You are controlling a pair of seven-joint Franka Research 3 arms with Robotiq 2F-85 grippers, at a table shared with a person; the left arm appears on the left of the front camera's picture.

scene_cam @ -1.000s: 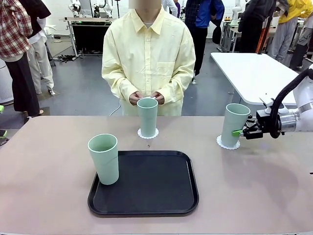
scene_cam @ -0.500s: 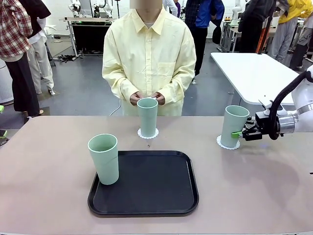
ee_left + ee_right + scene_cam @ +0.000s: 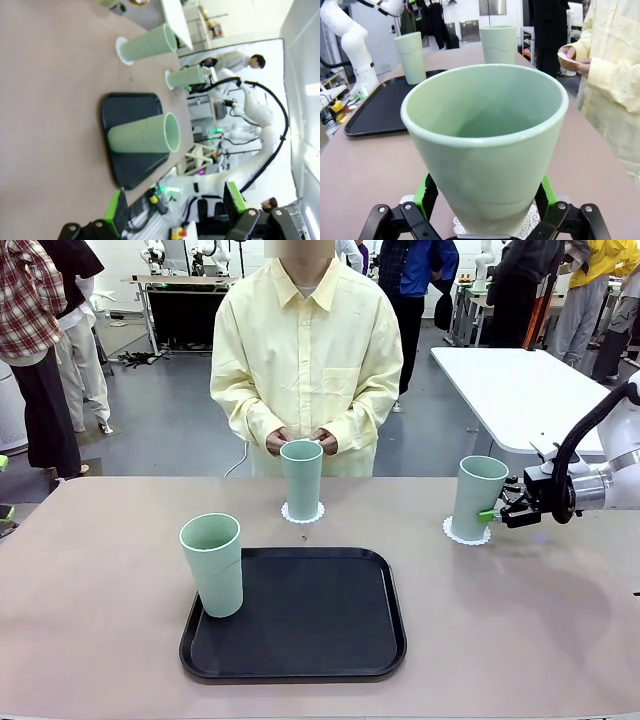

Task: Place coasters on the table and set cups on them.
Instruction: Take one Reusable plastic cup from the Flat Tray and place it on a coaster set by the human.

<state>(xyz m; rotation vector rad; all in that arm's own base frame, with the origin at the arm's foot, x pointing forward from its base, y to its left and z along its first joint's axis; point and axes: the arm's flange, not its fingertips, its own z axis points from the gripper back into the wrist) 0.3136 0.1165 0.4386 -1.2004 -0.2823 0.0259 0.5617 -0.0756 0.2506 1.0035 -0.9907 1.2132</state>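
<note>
1. We see the right gripper [image 3: 492, 514] at 3 o'clock of the right cup [image 3: 477, 496], low beside its wall. In the right wrist view its two green-padded fingers stand spread, one on either side of the cup's foot, and they do not clamp it.
2. The right cup stands upright on the right coaster [image 3: 466, 534], whose scalloped edge shows around the base. The pair sits on the table [image 3: 520, 620] at about 2 o'clock from the black tray [image 3: 300, 615].
3. The middle cup [image 3: 301, 478] stands upright on the middle coaster [image 3: 302, 514], at 12 o'clock from the tray and near its far edge.
4. The left cup [image 3: 213, 565] stands upright inside the tray, at its 9 o'clock edge.
5. In the left wrist view the left gripper [image 3: 174, 207] has its fingers wide apart, with the left cup and the tray well beyond them.
6. The person's hands [image 3: 300, 440] are held together at 12 o'clock of the middle cup, apart from it. They pinch something thin and white [image 3: 566, 56], and we cannot tell what it is.
</note>
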